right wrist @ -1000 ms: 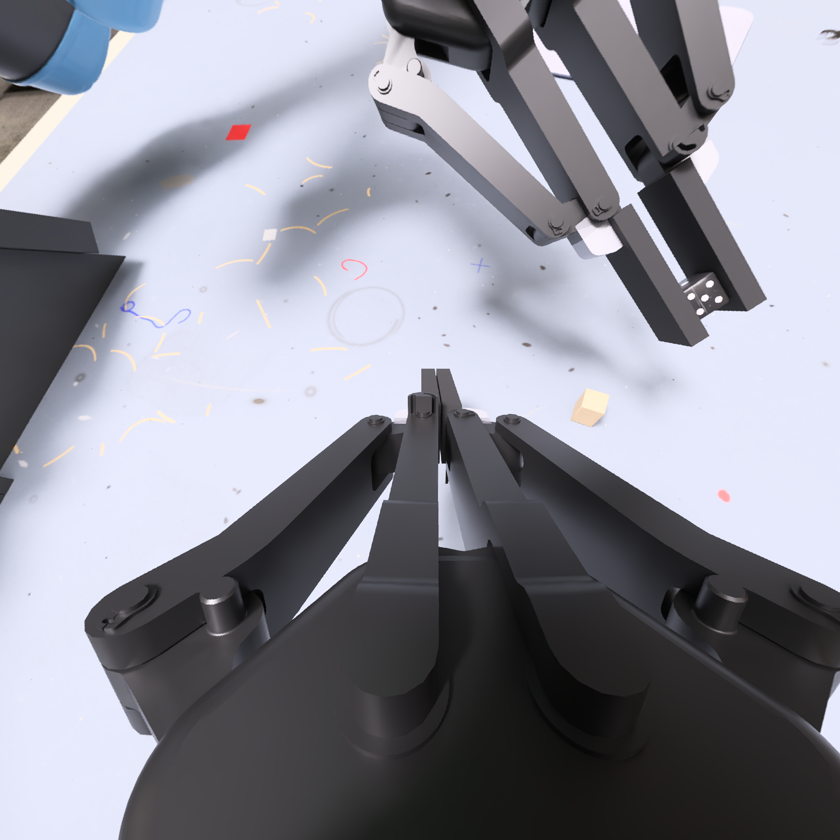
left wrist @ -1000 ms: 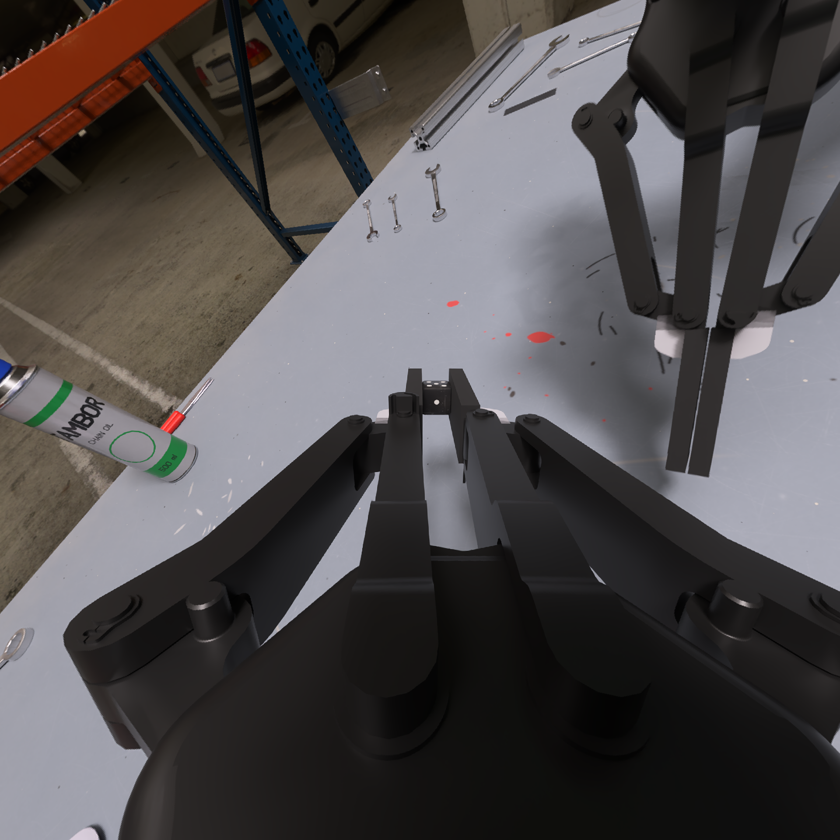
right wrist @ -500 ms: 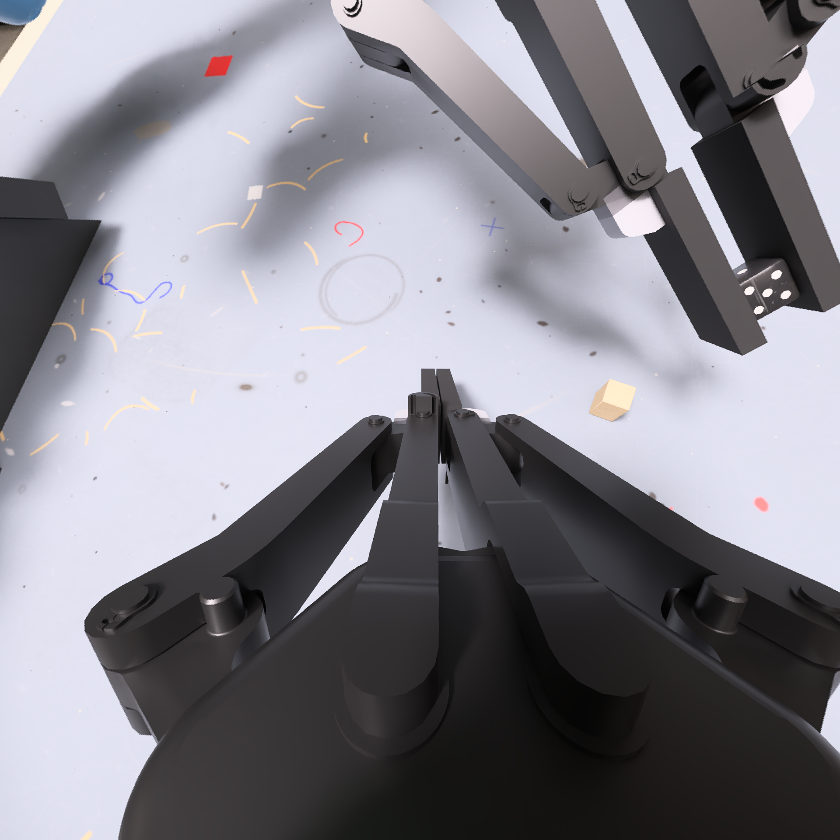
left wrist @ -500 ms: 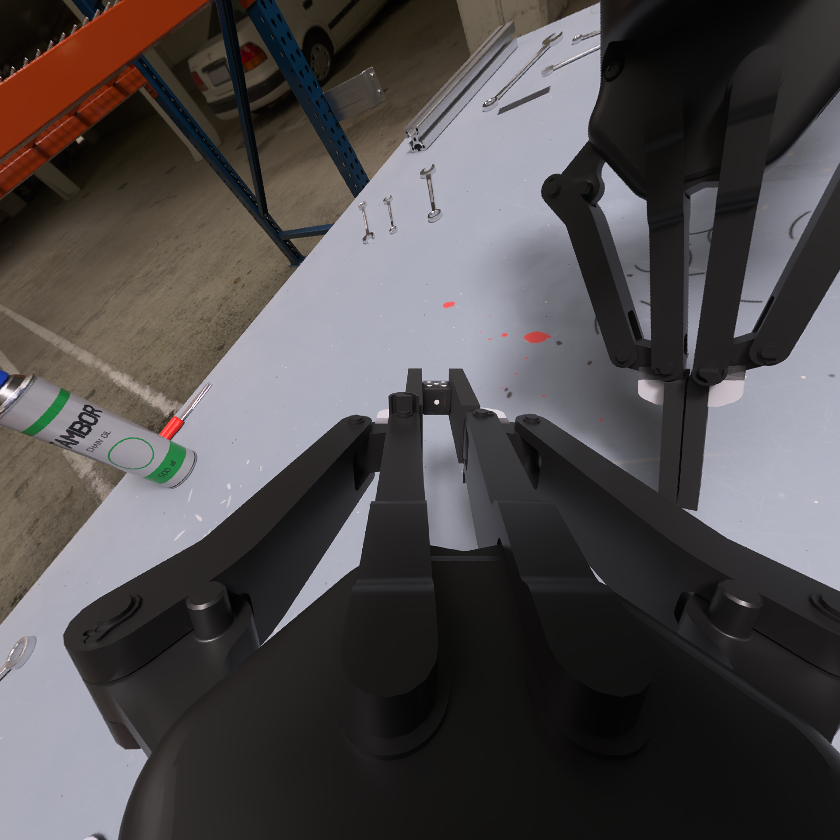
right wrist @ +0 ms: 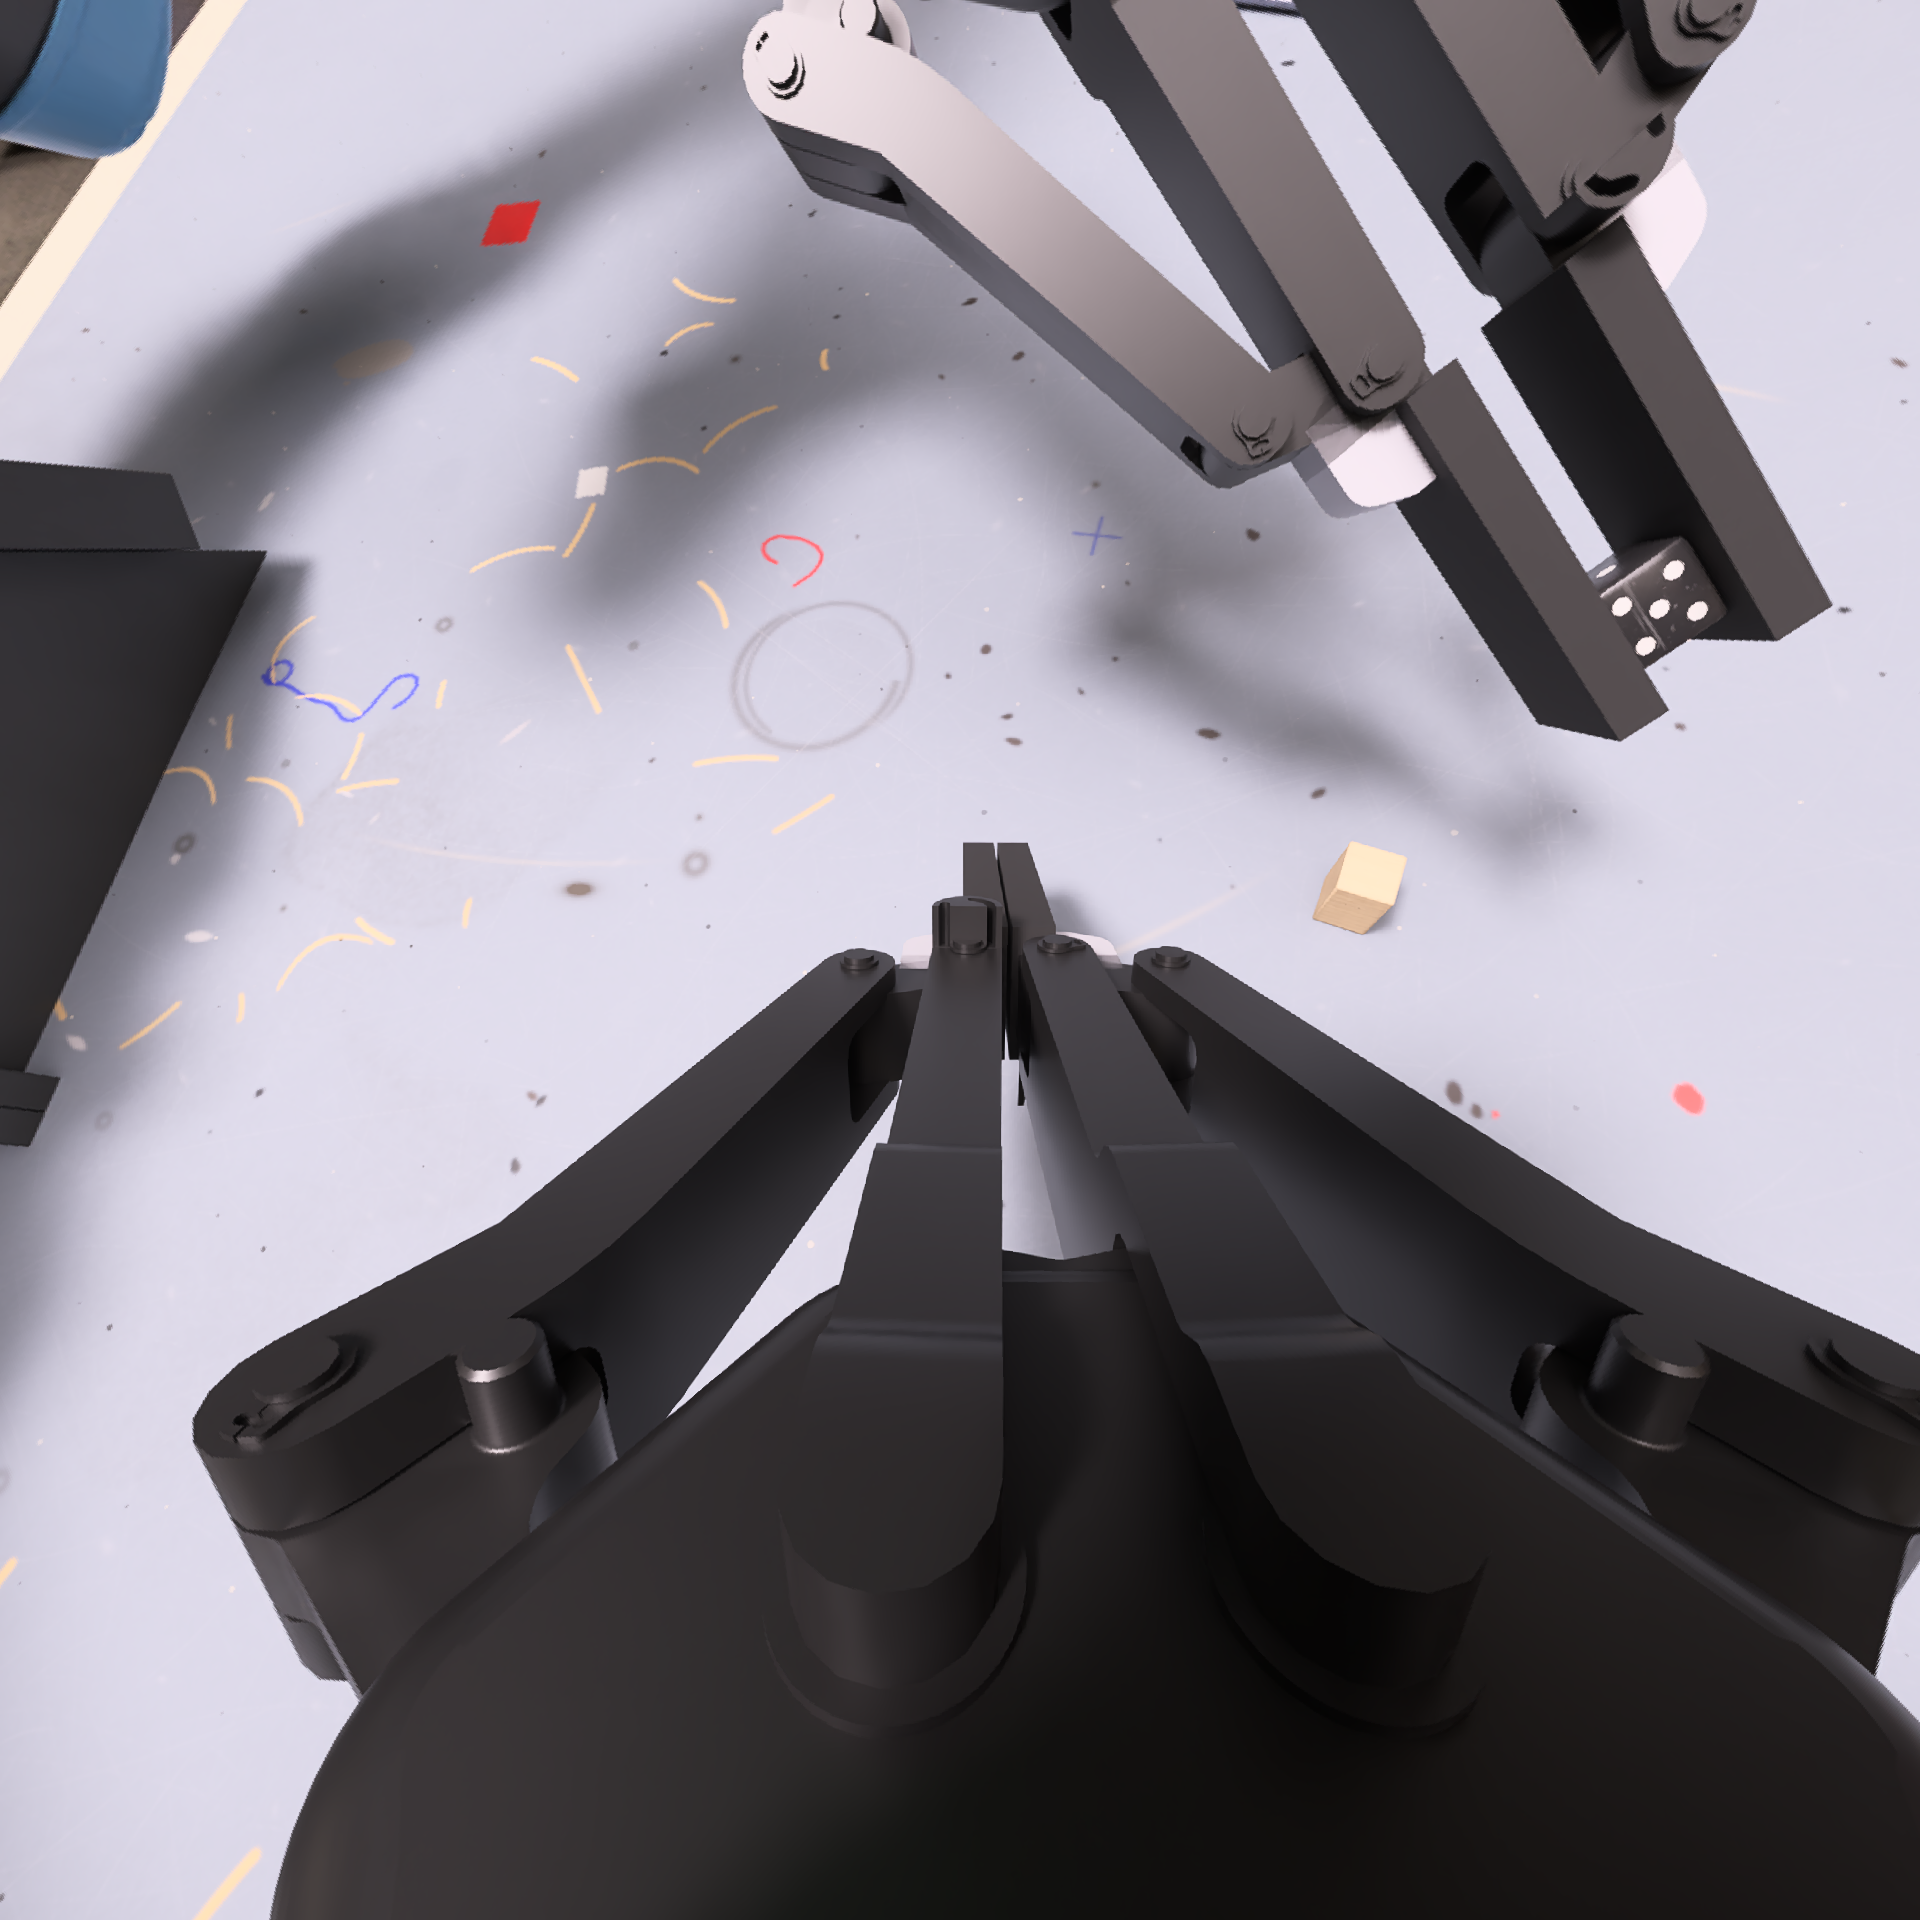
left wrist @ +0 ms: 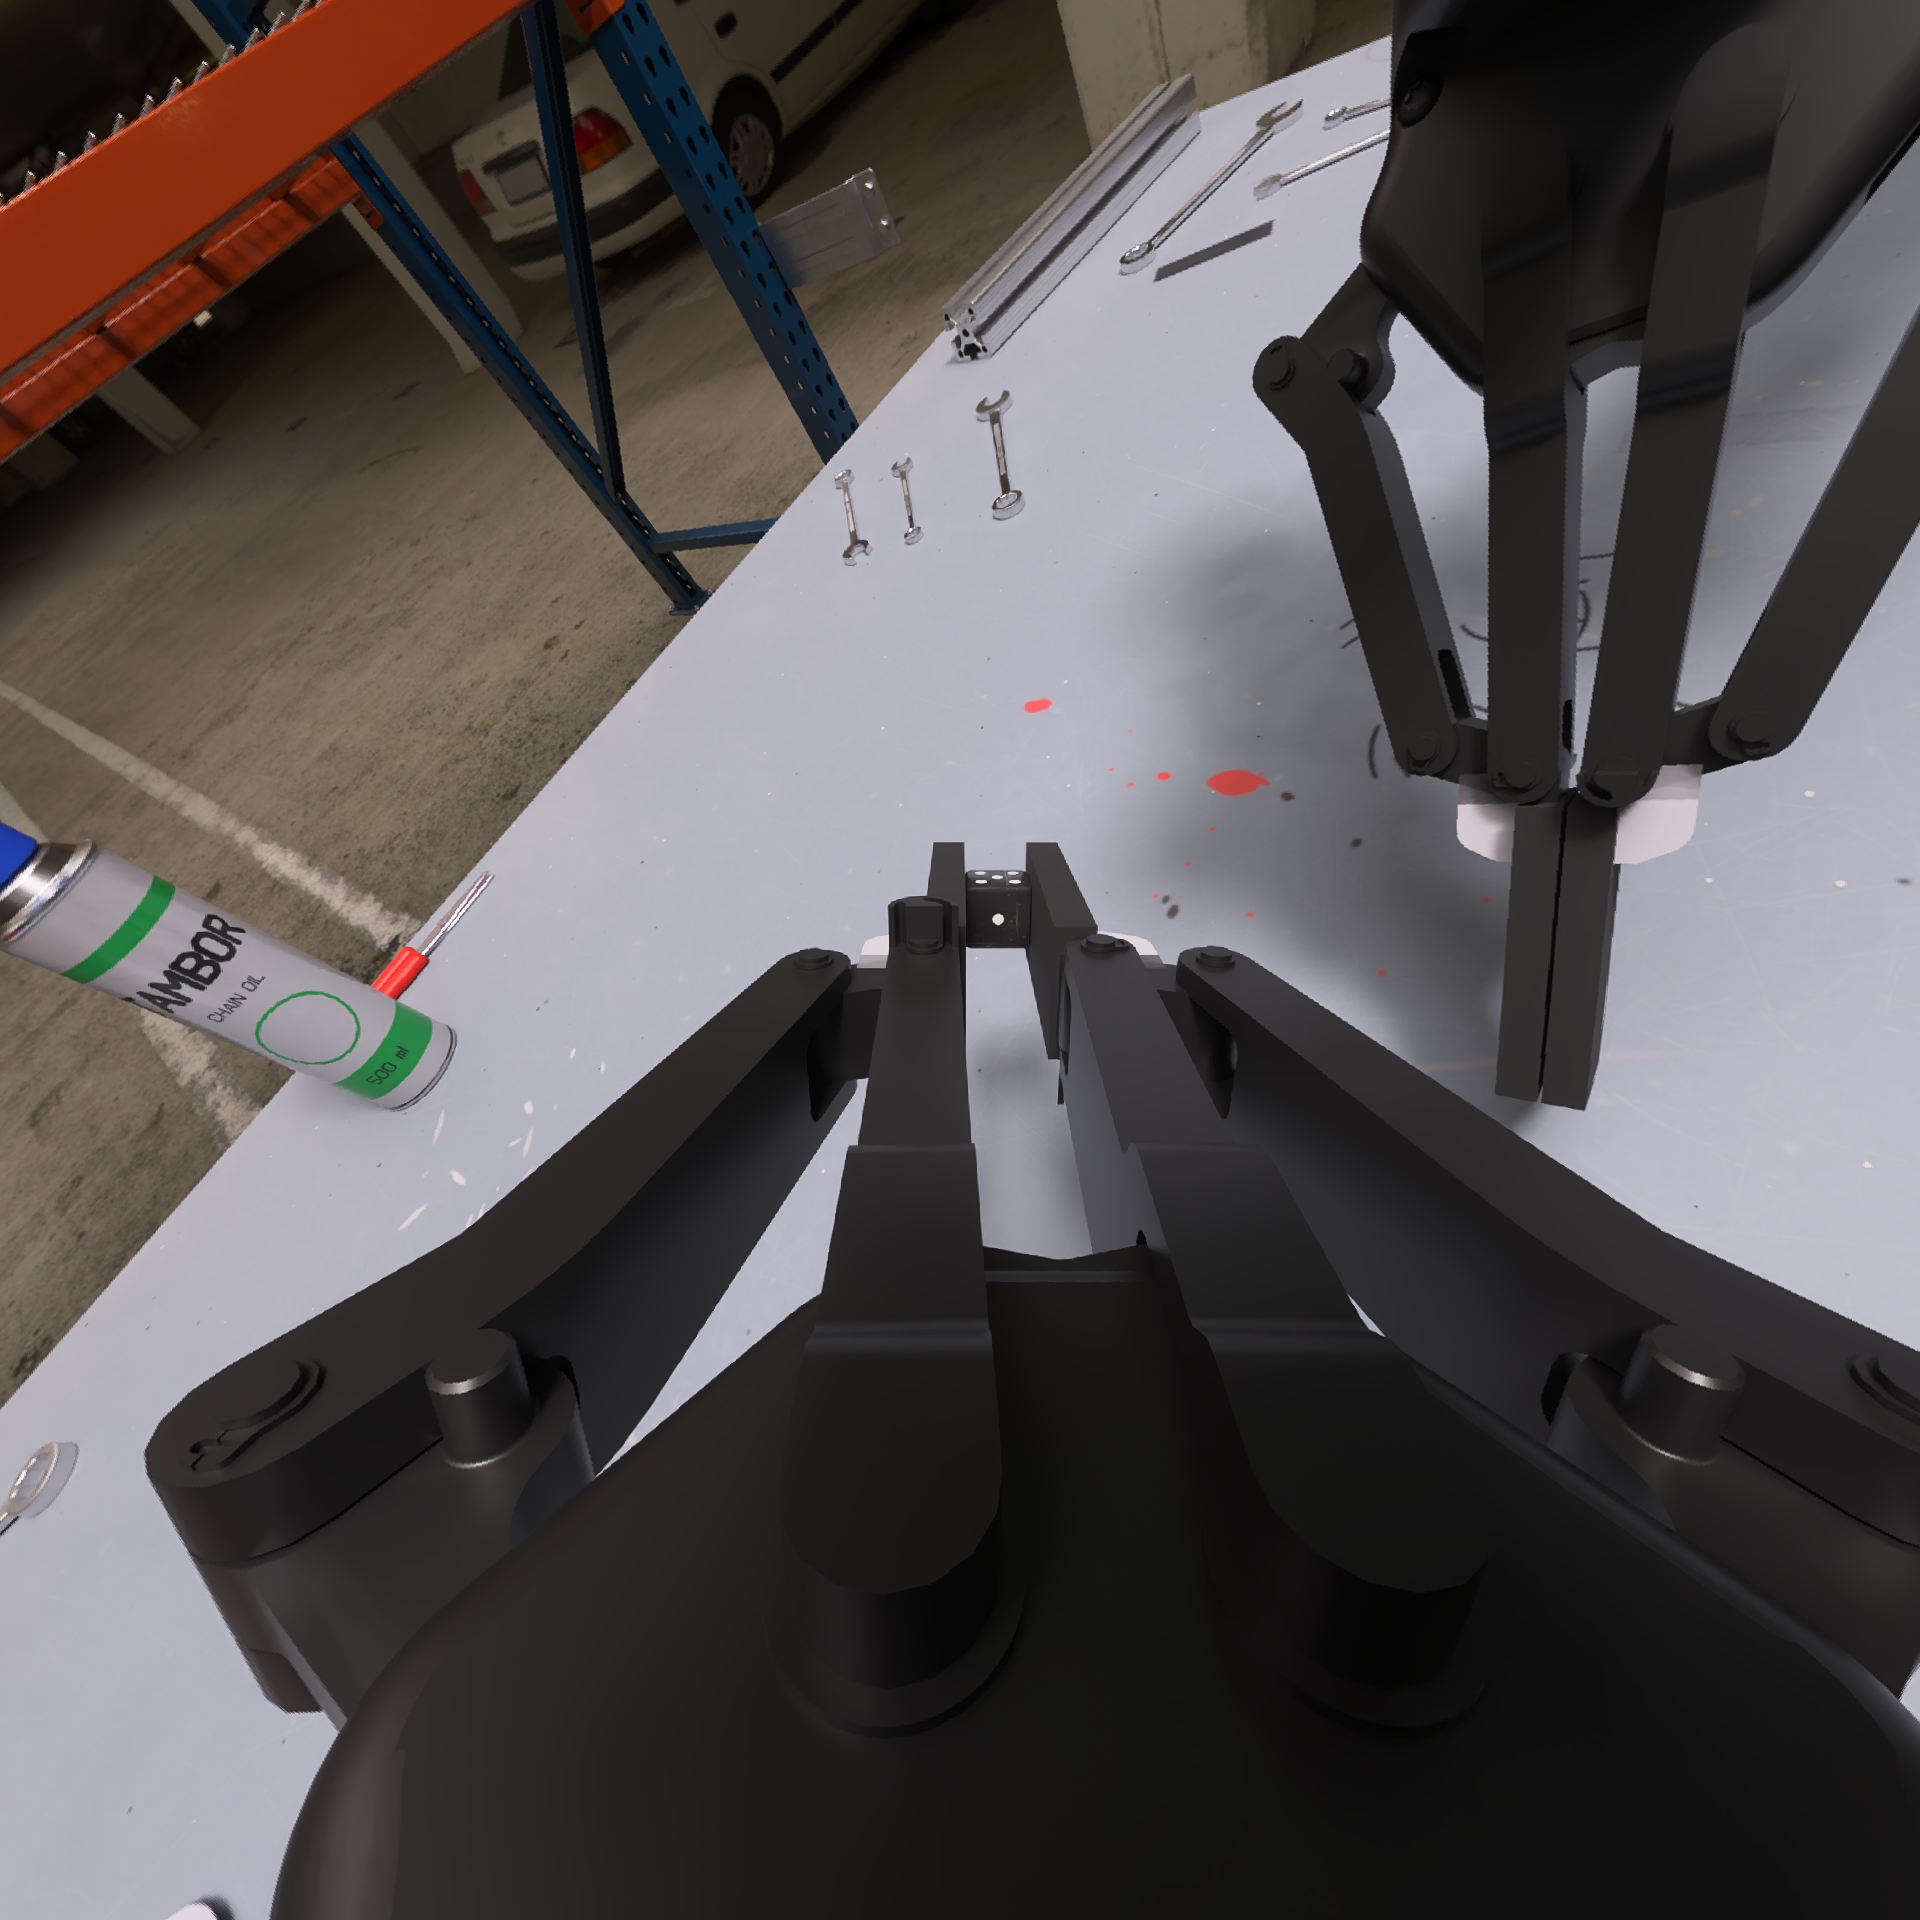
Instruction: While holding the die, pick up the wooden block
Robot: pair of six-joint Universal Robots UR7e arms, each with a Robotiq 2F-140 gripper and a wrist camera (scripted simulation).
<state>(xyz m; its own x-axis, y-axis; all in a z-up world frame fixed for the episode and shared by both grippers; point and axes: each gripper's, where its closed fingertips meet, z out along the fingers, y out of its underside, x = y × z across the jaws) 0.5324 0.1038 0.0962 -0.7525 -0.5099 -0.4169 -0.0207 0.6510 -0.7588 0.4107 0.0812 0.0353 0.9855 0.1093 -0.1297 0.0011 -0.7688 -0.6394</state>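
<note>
My left gripper [left wrist: 995, 868] is shut on a small black die [left wrist: 995, 906] with white pips and holds it above the grey table. The same gripper [right wrist: 1704, 675] and die [right wrist: 1659, 613] show at the upper right of the right wrist view. My right gripper [right wrist: 995, 868] is shut and empty, its fingers pressed together above the table. It also shows at the right of the left wrist view [left wrist: 1543, 1096], pointing down. The small pale wooden block [right wrist: 1359, 886] lies on the table, to the right of my right fingertips and below the held die. It is out of sight in the left wrist view.
A spray can [left wrist: 229, 987] and a red-handled screwdriver [left wrist: 431, 940] lie at the table's left edge [left wrist: 520, 831]. Small wrenches [left wrist: 997, 457], an aluminium rail [left wrist: 1070, 218] and longer wrenches [left wrist: 1205, 192] lie farther back. A black box [right wrist: 94, 748] stands at the left of the right wrist view.
My right gripper has shifted over the table, but the wooden block still sits about as far from its fingertips. The left gripper keeps the die; both stay shut.
</note>
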